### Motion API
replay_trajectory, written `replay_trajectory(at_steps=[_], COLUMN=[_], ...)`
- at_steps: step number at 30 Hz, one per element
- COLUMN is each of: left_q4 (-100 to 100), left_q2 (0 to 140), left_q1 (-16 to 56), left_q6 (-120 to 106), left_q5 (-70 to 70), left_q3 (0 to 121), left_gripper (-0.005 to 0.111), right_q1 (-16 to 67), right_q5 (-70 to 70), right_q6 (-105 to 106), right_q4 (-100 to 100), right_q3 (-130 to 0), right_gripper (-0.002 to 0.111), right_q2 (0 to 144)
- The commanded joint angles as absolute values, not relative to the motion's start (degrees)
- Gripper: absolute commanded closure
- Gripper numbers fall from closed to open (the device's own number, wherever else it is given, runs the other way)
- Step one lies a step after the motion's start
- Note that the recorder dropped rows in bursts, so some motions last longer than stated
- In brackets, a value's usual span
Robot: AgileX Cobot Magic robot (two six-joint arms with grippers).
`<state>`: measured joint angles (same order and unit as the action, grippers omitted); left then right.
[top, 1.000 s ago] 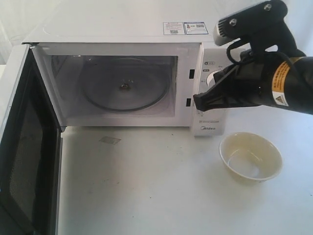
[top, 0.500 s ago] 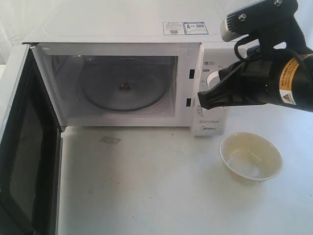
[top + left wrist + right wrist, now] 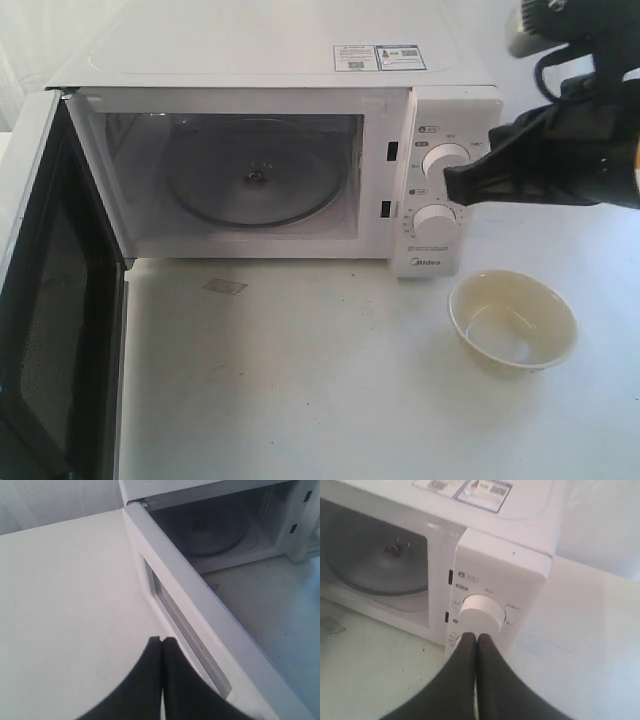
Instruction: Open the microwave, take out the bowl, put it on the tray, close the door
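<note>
Already out of the microwave (image 3: 250,55): bowl (image 3: 513,320), near counter's (image 3: 300,400) right edge. Door (image 3: 55,320) wide open. Right gripper (image 3: 449,185) pinched shut, empty, beside knobs (image 3: 445,160). Left gripper (image 3: 161,641) pinched shut, empty.

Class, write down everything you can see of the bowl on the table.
The bowl is small, round and cream-beige, with a paler, slightly shiny inside; it looks like ceramic or plastic. It is empty and stands upright, mouth up, with no chip or crack showing. It sits on the white table, in front of the microwave, just off its knob side and clear of it. Only the table touches it; nothing else rests on or against it.
</note>
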<state>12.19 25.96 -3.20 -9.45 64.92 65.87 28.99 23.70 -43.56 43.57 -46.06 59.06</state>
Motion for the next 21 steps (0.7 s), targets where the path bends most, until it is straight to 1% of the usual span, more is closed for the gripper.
replay_trajectory(at_steps=[1,4,6,7,8,9,10,11,12,13,14,17,21], left_q4=[12.3,12.3,12.5,16.1,26.9,39.3,62.0,78.5,93.6,97.5,98.6,91.2,90.8], left_q2=[30.8,35.8,40.1,43.4,46.8,49.7,53.7,56.6,58.8,59.5,60.1,60.3,60.3], left_q1=[-3.3,-3.3,-3.3,-3.3,-3.3,-3.3,-3.2,-2.6,-0.7,0.2,0.2,0.2,0.2], left_q6=[-8.7,-8.6,-4.0,0.4,-2.6,-10.5,-31.7,-51.4,-66.5,-69.2,-69.4,-69.0,-68.8], left_q5=[70.0,70.0,70.0,69.4,66.6,65.1,67.6,70.0,70.0,70.0,70.0,70.0,70.0], left_q3=[62.7,57.9,54.6,52.3,50.4,49.0,46.8,45.8,44.9,44.9,45.6,47.7,47.7], left_gripper=[0.107,0.107,0.107,0.107,0.107,0.107,0.107,0.107,0.107,0.107,0.107,0.107,0.107], right_q1=[28.6,28.6,28.6,28.6,28.6,28.6,28.6,28.6,28.6,28.6,28.6,28.6,28.6], right_q5=[23.9,23.9,23.9,23.9,23.8,23.8,23.8,23.8,23.9,24.0,24.4,24.5,21.9], right_q6=[-43.8,-43.8,-43.8,-43.8,-43.8,-43.8,-43.8,-43.8,-43.8,-43.8,-43.8,-43.8,-43.8], right_q4=[43.4,43.4,43.3,43.3,43.3,43.3,43.3,43.4,43.5,43.5,43.5,43.5,43.3], right_q3=[-46.0,-46.0,-46.0,-46.0,-46.0,-46.0,-46.0,-46.0,-46.0,-46.0,-46.0,-46.0,-46.0], right_gripper=[0.108,0.108,0.108,0.108,0.108,0.108,0.108,0.108,0.108,0.108,0.108,0.108,0.108], right_q2=[52.3,48.4,46.7,46.2,46.1,46.1,46.1,46.3,46.3,46.3,46.3,46.3,46.4])
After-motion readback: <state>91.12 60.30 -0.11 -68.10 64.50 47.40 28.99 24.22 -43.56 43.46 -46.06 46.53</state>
